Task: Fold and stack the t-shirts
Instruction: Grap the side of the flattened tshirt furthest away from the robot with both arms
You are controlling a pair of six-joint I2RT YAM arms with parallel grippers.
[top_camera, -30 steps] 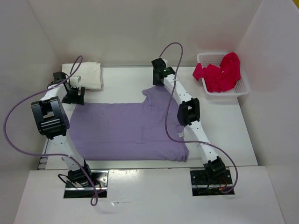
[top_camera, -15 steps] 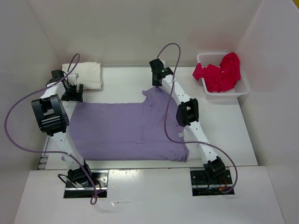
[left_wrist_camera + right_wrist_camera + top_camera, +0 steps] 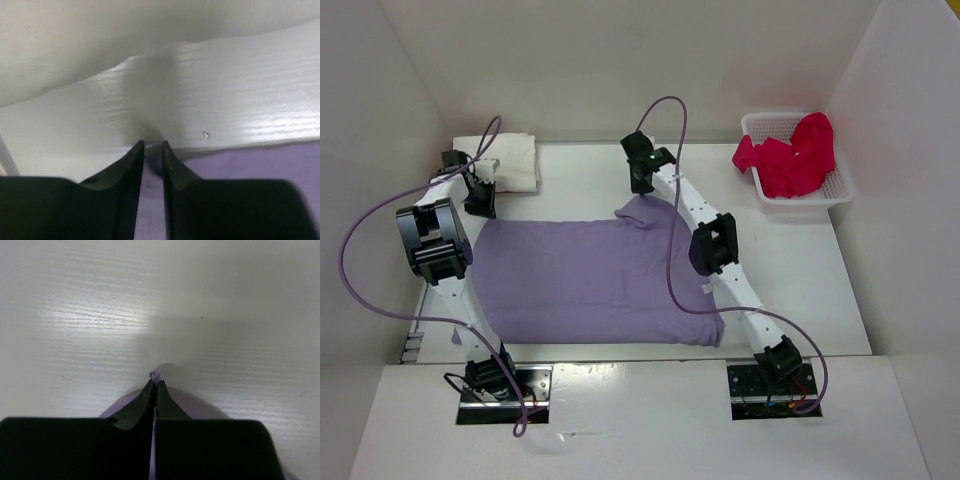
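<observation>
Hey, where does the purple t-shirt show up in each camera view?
Top external: purple t-shirt spread flat mid-table.
Left wrist: lower right, running in between the left claw fingers.
Right wrist: a small peak pinched at the right claw tips.
Shared landmark: the white table beyond the shirt's edge.

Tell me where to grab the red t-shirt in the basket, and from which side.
Pinch the red t-shirt at the bunched hump standing above the basket rim, coming down from above. The basket walls would block a sideways approach, and that raised fold gives the fingers cloth to close on.
</observation>
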